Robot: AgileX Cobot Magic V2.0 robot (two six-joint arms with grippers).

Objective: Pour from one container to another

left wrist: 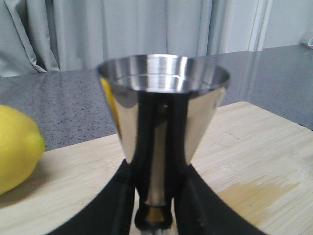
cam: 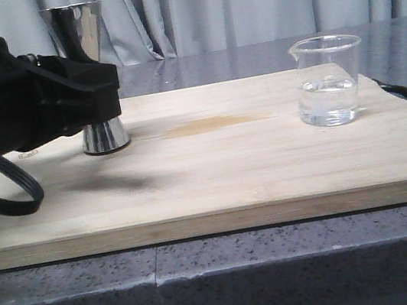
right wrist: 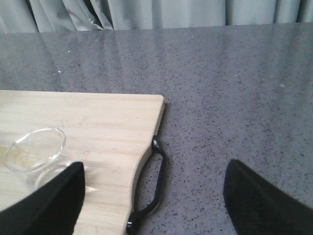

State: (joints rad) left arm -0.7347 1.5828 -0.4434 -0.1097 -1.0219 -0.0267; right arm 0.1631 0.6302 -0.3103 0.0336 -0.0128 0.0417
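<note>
The steel hourglass jigger (cam: pixel 105 135) stands upright on the wooden board (cam: pixel 230 171) at the left. Its top cup fills the left wrist view (left wrist: pixel 164 98). My left gripper (cam: pixel 104 87) reaches in from the left, its black fingers pressed to both sides of the jigger's narrow gold-banded waist (left wrist: pixel 155 213). The clear glass beaker (cam: pixel 327 80), about half full of clear liquid, stands on the board's right part. My right gripper (right wrist: pixel 154 196) is wide open with nothing between its fingers, hovering over the board's right edge, with the beaker (right wrist: pixel 36 152) off to one side. It is out of the front view.
A yellow lemon (left wrist: pixel 14 147) lies on the board beside the jigger. A brownish stain (cam: pixel 207 125) marks the board's middle. The board's black handle (right wrist: pixel 154 181) sticks out at its right end over the grey speckled counter (right wrist: pixel 234 98). Curtains hang behind.
</note>
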